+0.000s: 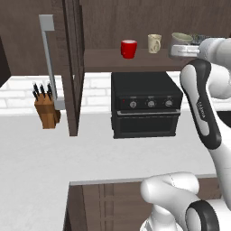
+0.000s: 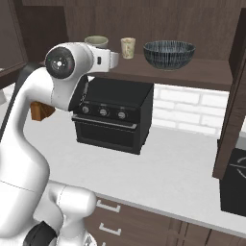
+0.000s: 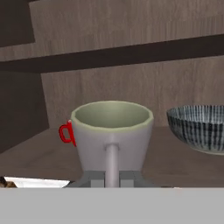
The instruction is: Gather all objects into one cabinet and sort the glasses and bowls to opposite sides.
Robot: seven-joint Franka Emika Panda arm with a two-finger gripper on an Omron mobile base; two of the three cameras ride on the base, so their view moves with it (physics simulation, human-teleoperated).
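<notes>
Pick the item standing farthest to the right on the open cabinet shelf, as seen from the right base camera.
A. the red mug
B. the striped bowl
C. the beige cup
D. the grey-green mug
B: in the right base view the striped bowl stands to the right of the beige cup and the grey-green mug on the shelf.
</notes>
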